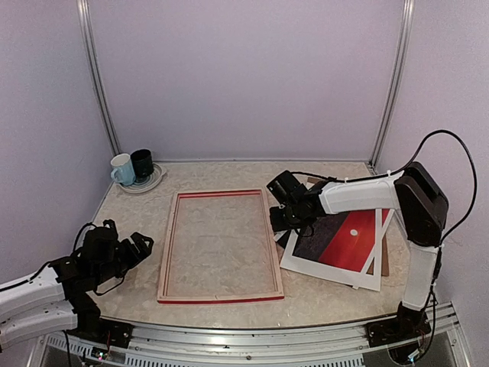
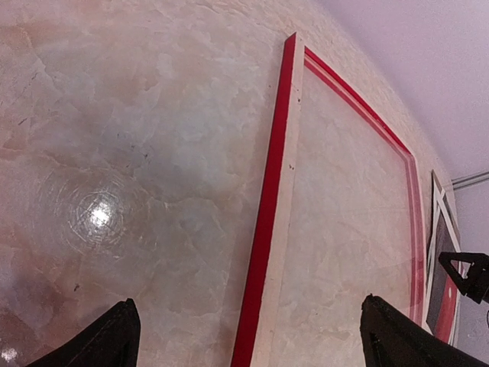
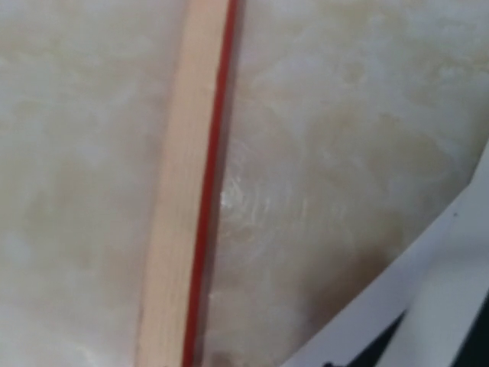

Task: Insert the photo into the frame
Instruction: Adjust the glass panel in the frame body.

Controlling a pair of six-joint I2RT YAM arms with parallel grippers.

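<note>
The frame (image 1: pixel 170 246) lies flat in the middle of the table, pale wood side up with red edges. Its rail shows in the left wrist view (image 2: pixel 267 206) and in the right wrist view (image 3: pixel 182 191). The photo (image 1: pixel 344 238), a red sunset with a white margin, lies face up to the right of the frame. Its white margin shows in the right wrist view (image 3: pixel 432 287). My right gripper (image 1: pixel 276 205) hangs low between the frame's right rail and the photo's left edge, jaws apart and holding nothing. My left gripper (image 1: pixel 141 246) is open and empty, left of the frame, fingers (image 2: pixel 114 340) wide apart.
A brown backing board (image 1: pixel 384 258) lies under the photo's right side. A plate (image 1: pixel 153 183) with a pale blue cup (image 1: pixel 122 170) and a black cup (image 1: pixel 142 164) stands at the back left corner. Walls close in on three sides.
</note>
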